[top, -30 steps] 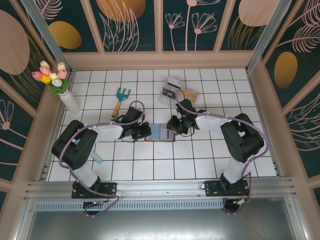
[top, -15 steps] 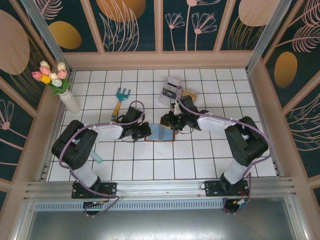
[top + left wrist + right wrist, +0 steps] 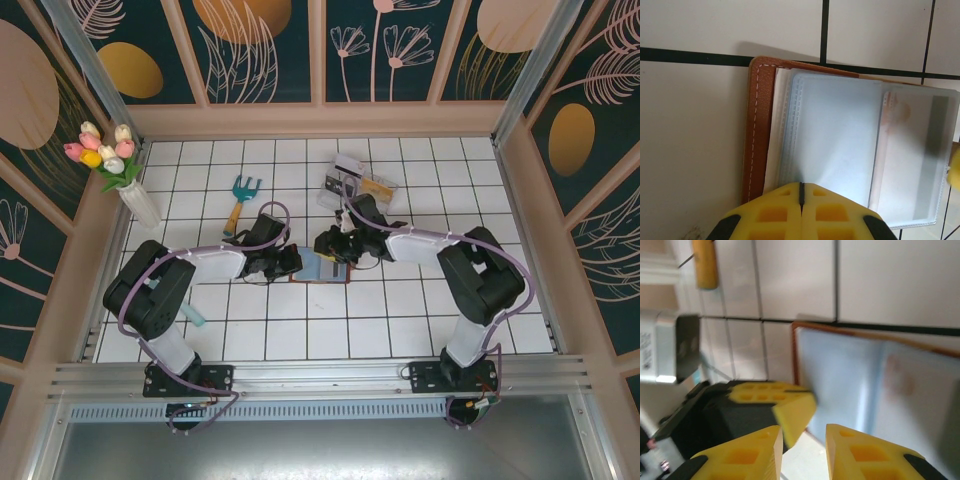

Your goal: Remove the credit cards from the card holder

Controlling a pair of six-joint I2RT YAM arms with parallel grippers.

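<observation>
Status: card holder lies open, pockets up, on the white tiles between the two arms.

Left gripper: jaws pressed shut with nothing between them. In the left wrist view its tips rest on the near edge of the holder's frosted pocket, apparently pinning the holder flat.

Right gripper: hovers over the holder's other side. Its jaws are slightly apart and carry nothing.

Cards: one pale card with a reddish mark shows through the pocket farther from the left gripper and is fully seated. Cannot tell where a second card is.

Progress: holder opened and held, no card out yet. Left to do, as I judge it: the right gripper must pinch a card edge and slide it out, then repeat for the other card.
</observation>
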